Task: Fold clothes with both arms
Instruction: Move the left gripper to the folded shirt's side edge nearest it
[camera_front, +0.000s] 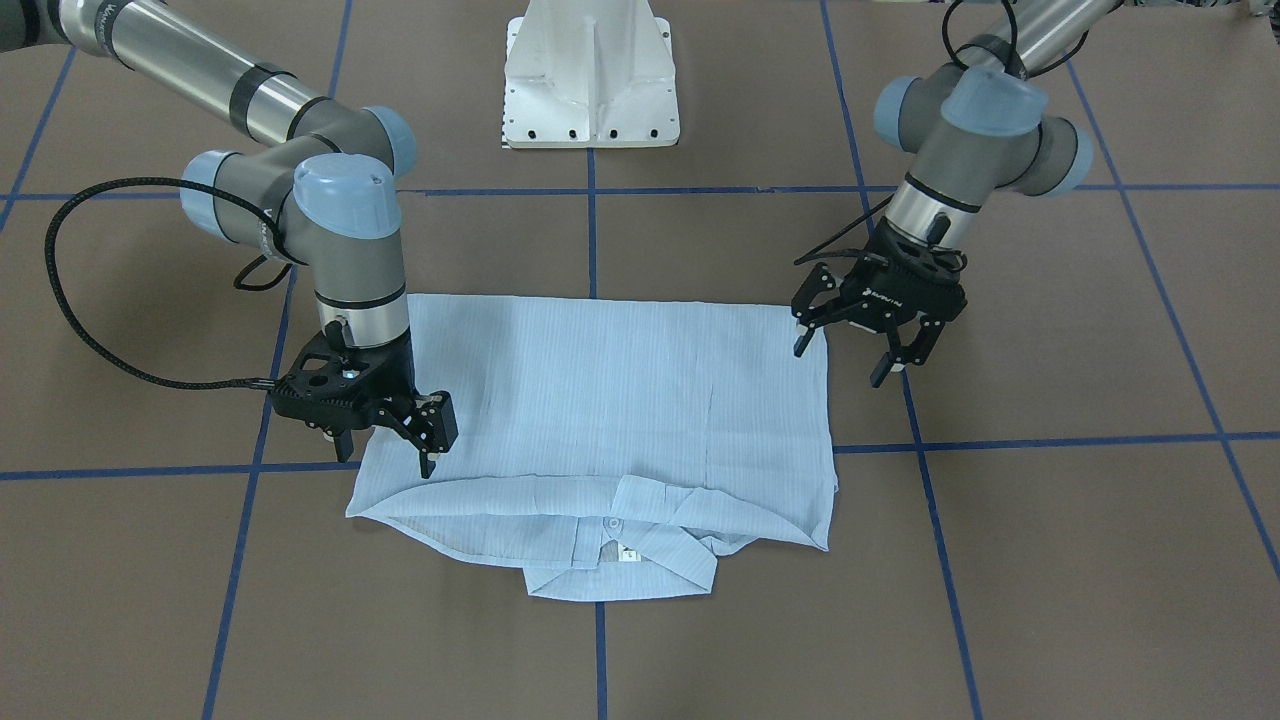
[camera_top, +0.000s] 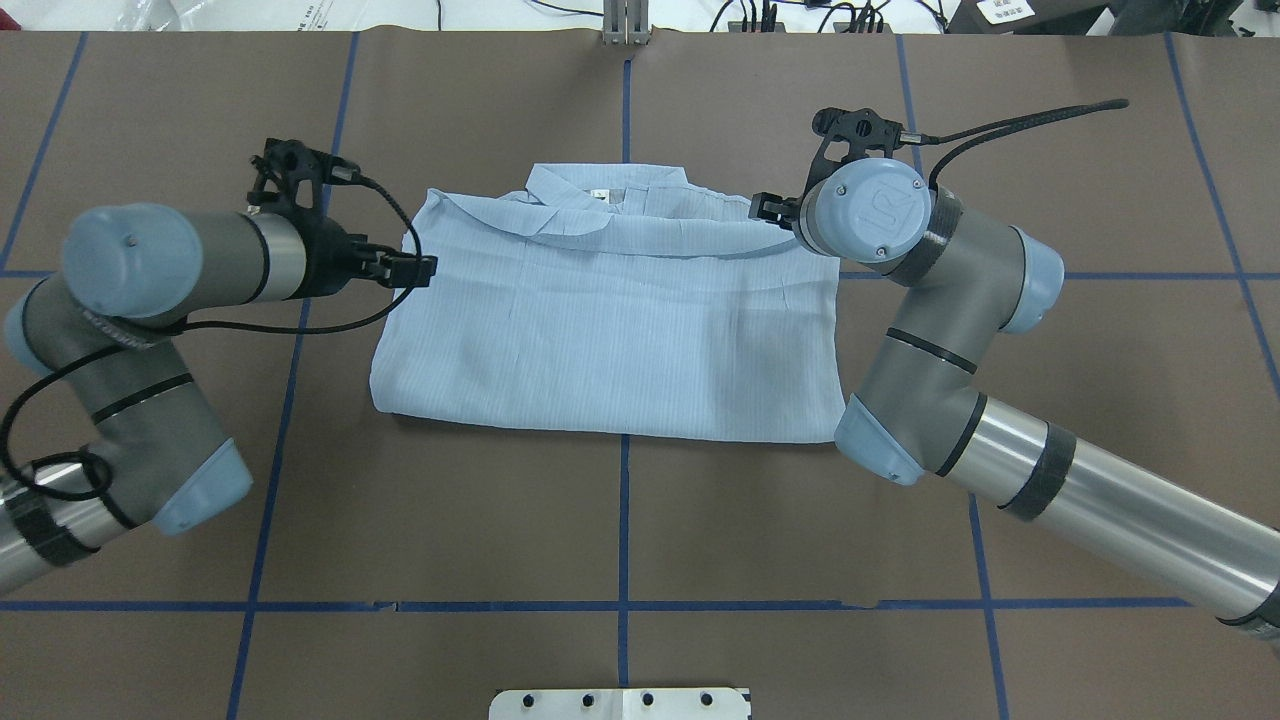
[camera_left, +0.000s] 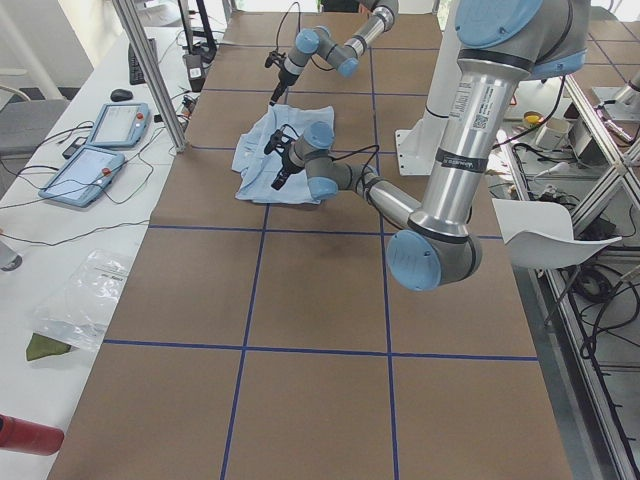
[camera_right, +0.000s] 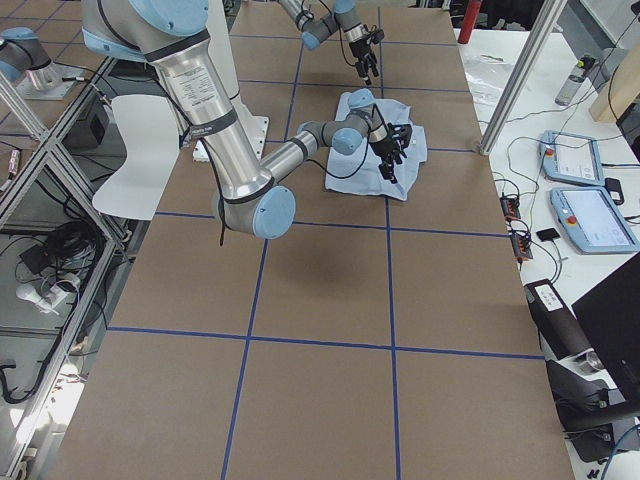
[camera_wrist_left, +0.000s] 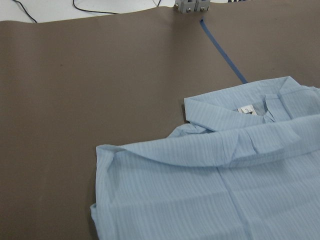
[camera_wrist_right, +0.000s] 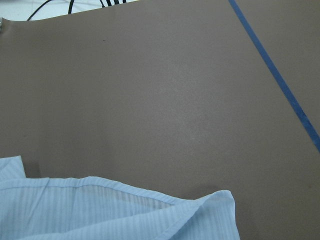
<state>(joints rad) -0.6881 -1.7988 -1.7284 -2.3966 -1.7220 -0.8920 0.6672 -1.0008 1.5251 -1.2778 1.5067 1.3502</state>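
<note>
**Both grippers poised at the ends of a folded shirt**

Shows a brown table (camera_front: 1100, 330) gridded in blue tape (camera_front: 590, 240), and flat at its middle a light-blue shirt (camera_front: 600, 400), folded down to a wide rectangle. Runs long from side to side, short edges facing the arms, collar (camera_front: 620, 575) on the side away from the white base (camera_front: 590, 80). Finds the right arm (camera_front: 345, 230) bent down over one short edge and the left arm (camera_front: 985, 130) beside the other. Puts the right gripper (camera_front: 385, 458) nearer the cloth: fingers spread apart, holding nothing, astride the edge toward the collar end, one tip above fabric and one above bare table. Has the left gripper (camera_front: 840, 362) likewise spread and empty, one tip at the opposite edge, the other out over the table. Places the cloth inward of both sets of fingers, so probably calls for a pinch on each edge next. Cannot tell whether either tip touches fabric.
</note>
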